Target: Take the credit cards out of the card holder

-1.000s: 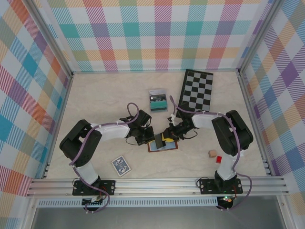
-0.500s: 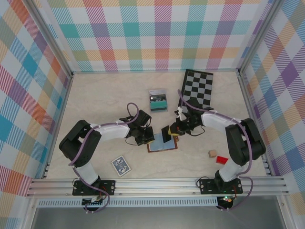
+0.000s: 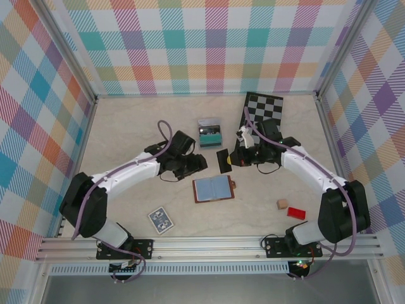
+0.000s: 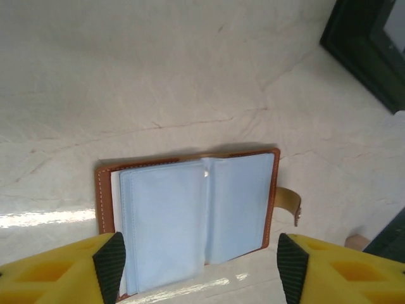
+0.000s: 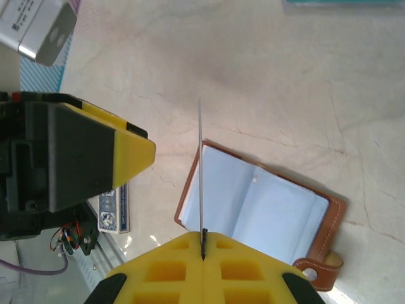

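Dark grey and seen edge-on, one credit card (image 5: 200, 158) stands pinched in your right hand (image 5: 203, 235), whose fingers are closed tight on one edge and hold it above the surface (image 3: 126, 139). Your left hand (image 3: 197, 163) is spread wide and holds nothing. The single card holder (image 3: 214, 188) lies open and flat just nearer the arm bases, between the two hands and about equally close to each. Its long axis runs left to right, and you cannot tell whether its pockets hold more cards.
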### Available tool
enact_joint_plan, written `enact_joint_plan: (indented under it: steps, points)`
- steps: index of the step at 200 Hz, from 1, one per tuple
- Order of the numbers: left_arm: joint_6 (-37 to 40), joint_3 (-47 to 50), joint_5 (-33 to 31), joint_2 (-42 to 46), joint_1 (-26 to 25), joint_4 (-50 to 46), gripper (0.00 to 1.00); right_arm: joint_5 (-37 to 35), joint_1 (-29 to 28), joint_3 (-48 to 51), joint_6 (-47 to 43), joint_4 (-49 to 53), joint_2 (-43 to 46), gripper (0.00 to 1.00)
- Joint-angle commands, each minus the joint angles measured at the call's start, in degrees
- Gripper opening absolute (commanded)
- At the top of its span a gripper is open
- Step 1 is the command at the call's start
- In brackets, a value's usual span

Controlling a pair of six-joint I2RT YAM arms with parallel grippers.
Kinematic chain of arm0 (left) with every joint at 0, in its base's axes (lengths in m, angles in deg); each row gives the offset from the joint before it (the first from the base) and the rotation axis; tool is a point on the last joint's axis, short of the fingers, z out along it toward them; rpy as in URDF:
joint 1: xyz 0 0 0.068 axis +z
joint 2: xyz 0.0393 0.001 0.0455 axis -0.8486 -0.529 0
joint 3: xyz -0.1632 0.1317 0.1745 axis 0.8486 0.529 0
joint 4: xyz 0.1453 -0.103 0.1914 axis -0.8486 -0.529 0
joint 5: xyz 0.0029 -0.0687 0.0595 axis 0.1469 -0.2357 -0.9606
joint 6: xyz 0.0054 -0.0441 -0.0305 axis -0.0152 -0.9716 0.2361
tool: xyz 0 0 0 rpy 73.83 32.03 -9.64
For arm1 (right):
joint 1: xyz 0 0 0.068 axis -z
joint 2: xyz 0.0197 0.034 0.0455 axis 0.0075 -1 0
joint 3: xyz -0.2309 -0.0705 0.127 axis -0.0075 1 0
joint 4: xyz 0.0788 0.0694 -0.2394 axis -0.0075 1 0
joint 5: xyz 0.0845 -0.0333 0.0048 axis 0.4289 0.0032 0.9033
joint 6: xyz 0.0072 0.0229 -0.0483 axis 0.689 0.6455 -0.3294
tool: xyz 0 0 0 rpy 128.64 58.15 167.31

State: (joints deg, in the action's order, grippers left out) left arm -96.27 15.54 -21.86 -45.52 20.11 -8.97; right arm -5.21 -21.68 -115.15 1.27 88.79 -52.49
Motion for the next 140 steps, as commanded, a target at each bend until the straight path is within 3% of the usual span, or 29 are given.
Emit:
enact_joint_plan:
  steps: [1,28,61,116,140]
  points:
    - [0.84,0.07,-0.54,2.90,1.85,-0.45,0.72,5.19,0.40,-2.19,-2.84,-0.44,0.47,0.00]
    - [2.69,-0.70,-3.41,4.82,2.62,-2.75,0.82,2.82,0.44,-4.36,-3.04,0.38,-0.59,0.00]
    - [5.42,0.33,-10.39,7.76,3.09,-6.17,0.96,-6.59,0.40,-12.08,-6.55,3.99,-3.82,0.00]
    - [6.12,1.89,-12.08,10.62,5.67,-8.34,1.00,-10.04,0.40,-26.33,-20.55,4.43,-12.10,0.00]
    - [7.13,3.07,-11.05,11.57,6.05,-7.22,1.00,-7.69,0.31,-33.84,-28.92,7.85,-17.75,0.00]
